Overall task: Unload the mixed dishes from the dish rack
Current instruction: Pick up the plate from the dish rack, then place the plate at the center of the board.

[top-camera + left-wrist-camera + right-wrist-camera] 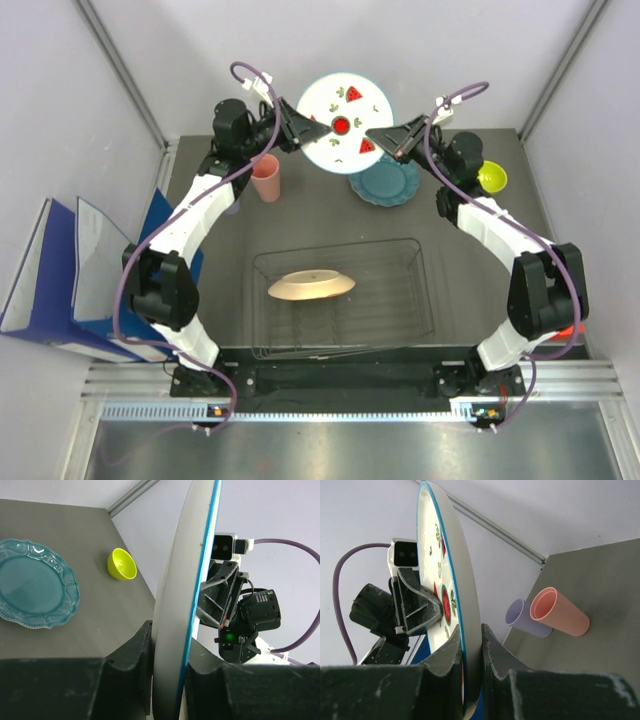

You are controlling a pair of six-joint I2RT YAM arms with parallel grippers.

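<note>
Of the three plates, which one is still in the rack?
The peach plate, standing tilted in the dish rack. The teal scalloped plate sits on the table; the white plate with red marks is held up by both grippers.

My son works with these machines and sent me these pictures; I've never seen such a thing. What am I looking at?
Two robot arms are bolted at the near edge of a table. One picture comes from a camera above; the other two from small cameras on each wrist, so you see each arm's own fingers up close. Together the left gripper and the right gripper hold up a white plate with red marks, each pinching one edge. On the table: a wire dish rack with a peach plate in it, a teal plate, a yellow-green bowl, a pink cup and a lavender cup.
</note>
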